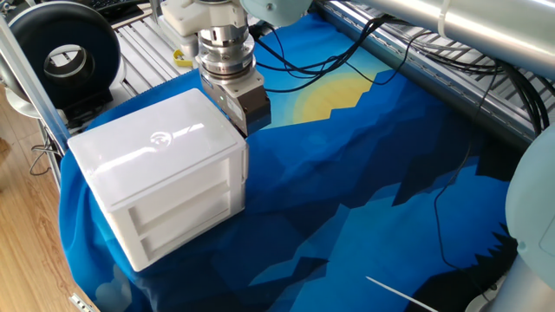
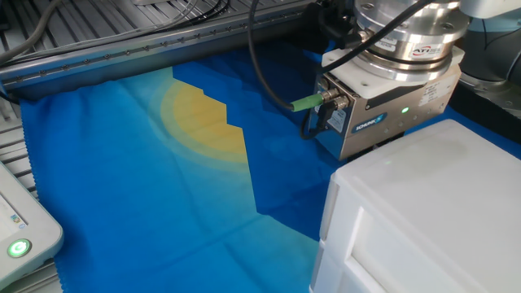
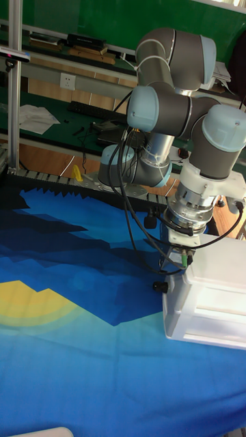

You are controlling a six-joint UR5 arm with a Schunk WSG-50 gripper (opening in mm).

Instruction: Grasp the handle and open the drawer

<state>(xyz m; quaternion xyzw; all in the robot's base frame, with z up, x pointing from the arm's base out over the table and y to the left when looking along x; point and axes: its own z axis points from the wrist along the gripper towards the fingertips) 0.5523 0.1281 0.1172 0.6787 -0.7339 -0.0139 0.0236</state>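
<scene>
Tall fixed view: drawer not yet open.
My tool is down beside the cabinet; its grip state I cannot tell, handle hidden, every visible drawer front flush.

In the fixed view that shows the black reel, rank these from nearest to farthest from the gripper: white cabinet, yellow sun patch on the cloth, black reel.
1. White cabinet: right beside the gripper, against its rear side; fingers hidden.
2. Yellow sun patch: on the cloth, to the right in the picture.
3. Black reel: far upper left, off the cloth.
</scene>
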